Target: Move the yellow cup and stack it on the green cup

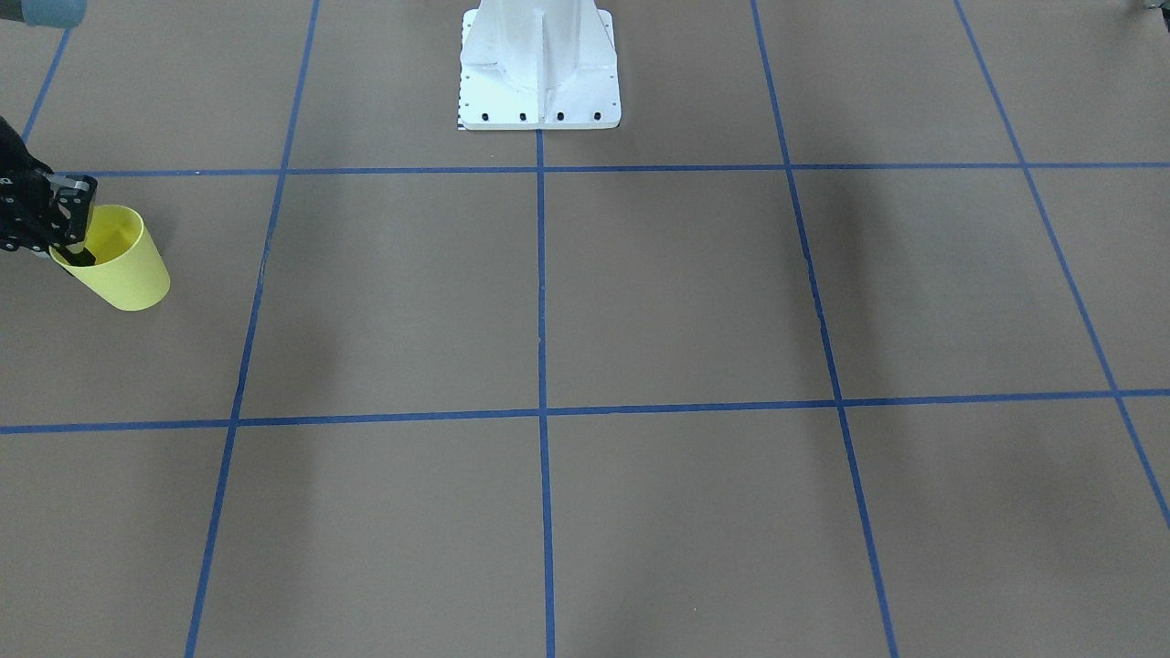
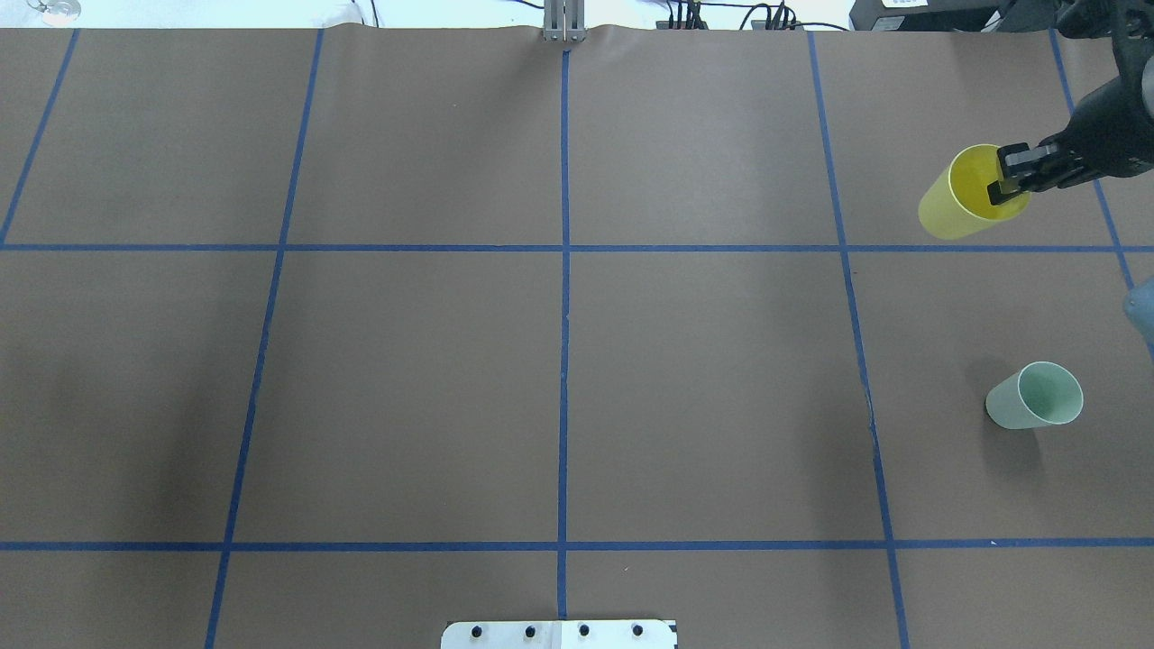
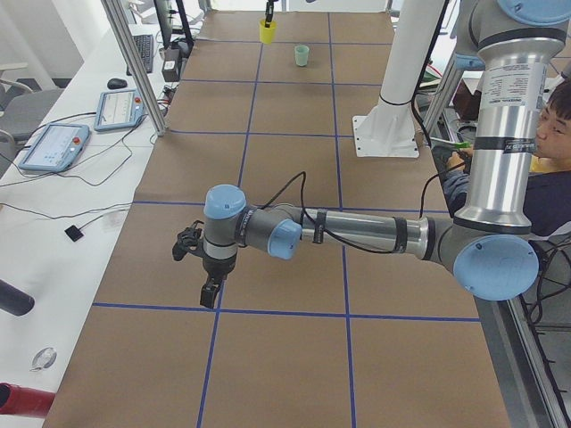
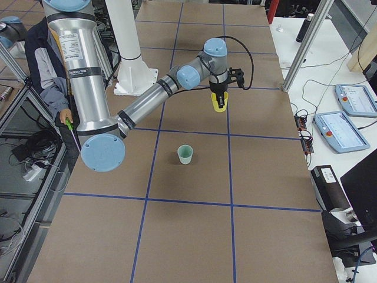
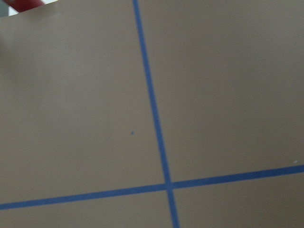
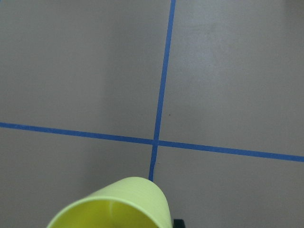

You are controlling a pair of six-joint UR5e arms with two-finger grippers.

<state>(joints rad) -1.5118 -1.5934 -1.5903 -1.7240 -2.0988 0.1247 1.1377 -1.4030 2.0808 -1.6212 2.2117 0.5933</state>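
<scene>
My right gripper [image 2: 1010,180] is shut on the rim of the yellow cup [image 2: 957,205], one finger inside and one outside, at the table's far right. The cup hangs tilted from the fingers and also shows in the front view [image 1: 123,265], the right side view [image 4: 220,105] and the right wrist view [image 6: 118,206]. The green cup [image 2: 1037,397] stands upright on the table, nearer the robot than the yellow one, and also shows in the right side view [image 4: 185,154]. My left gripper [image 3: 210,290] shows only in the left side view, low over the table's left end; I cannot tell if it is open.
The table is covered in brown paper with a grid of blue tape lines [image 2: 563,315]. The robot's white base [image 1: 539,68] stands at the middle of its near edge. A person [image 3: 549,143] sits beside the base.
</scene>
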